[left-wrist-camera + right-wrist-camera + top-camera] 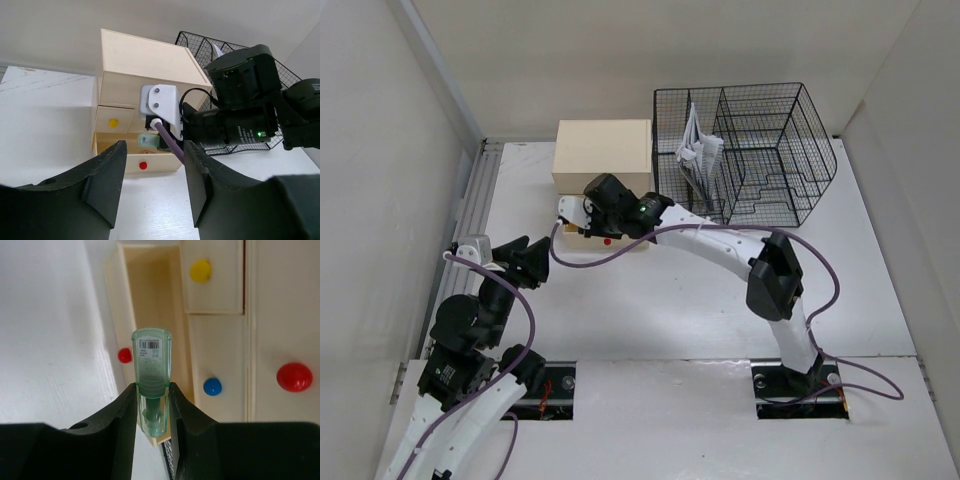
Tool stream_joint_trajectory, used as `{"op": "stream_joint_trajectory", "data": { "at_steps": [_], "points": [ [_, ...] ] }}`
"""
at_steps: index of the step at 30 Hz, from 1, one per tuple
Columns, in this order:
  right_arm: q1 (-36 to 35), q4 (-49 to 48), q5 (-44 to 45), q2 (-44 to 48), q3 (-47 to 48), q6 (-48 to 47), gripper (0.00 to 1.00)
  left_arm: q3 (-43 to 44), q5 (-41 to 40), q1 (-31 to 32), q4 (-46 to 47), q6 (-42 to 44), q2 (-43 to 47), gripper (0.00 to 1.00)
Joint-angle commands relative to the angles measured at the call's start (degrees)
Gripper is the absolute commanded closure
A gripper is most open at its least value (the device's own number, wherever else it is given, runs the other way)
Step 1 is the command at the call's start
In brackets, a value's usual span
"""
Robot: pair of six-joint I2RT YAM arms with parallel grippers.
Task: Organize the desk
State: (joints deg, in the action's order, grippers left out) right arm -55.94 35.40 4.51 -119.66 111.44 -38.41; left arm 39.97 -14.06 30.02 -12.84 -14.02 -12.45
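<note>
The desk is a white tabletop. At its back stands a beige drawer box. The box's bottom drawer, with a red knob, is pulled out. My right gripper is shut on a translucent green case with a barcode label, holding it over the open drawer. The same green case shows inside the drawer opening in the left wrist view. My left gripper is open and empty, high over the desk's left side and facing the box from a distance.
A black wire mesh organizer with white papers stands right of the box. A metal rail runs along the desk's left edge. The other drawers, with yellow, blue and red knobs, are closed.
</note>
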Motion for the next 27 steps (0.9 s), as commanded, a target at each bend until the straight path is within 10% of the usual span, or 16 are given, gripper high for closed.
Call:
{"op": "stream_joint_trajectory", "data": {
  "at_steps": [1, 5, 9, 12, 15, 19, 23, 27],
  "points": [
    [1.6, -2.4, 6.2, -0.9, 0.4, 2.4, 1.0, -0.1, -0.3, 0.3, 2.4, 0.0, 0.7, 0.54],
    [3.3, -3.3, 9.4, -3.1, 1.1, 3.8, 0.94, -0.1, -0.3, 0.3, 2.4, 0.0, 0.7, 0.54],
    [4.4, -6.0, 12.6, -3.1, 0.4, 5.3, 0.52, -0.1, -0.3, 0.3, 2.4, 0.0, 0.7, 0.54],
    [4.4, -6.0, 10.3, -3.1, 0.4, 5.3, 0.4, -0.1, -0.3, 0.3, 2.4, 0.0, 0.7, 0.54],
    [5.0, -5.4, 6.0, -1.6, 0.4, 5.8, 0.49, -0.1, -0.3, 0.3, 2.4, 0.0, 0.7, 0.54],
    [7.1, 0.2, -11.5, -1.1, 2.3, 5.8, 1.0, -0.1, -0.3, 0.3, 2.4, 0.0, 0.7, 0.54],
    [9.7, 12.4, -36.7, -6.6, 7.6, 0.1, 1.0, -0.1, -0.3, 0.3, 2.4, 0.0, 0.7, 0.54],
    [10.2, 18.3, -37.0, -11.4, 10.2, -2.0, 1.0, -0.1, -0.3, 0.3, 2.4, 0.0, 0.7, 0.54]
  ]
}}
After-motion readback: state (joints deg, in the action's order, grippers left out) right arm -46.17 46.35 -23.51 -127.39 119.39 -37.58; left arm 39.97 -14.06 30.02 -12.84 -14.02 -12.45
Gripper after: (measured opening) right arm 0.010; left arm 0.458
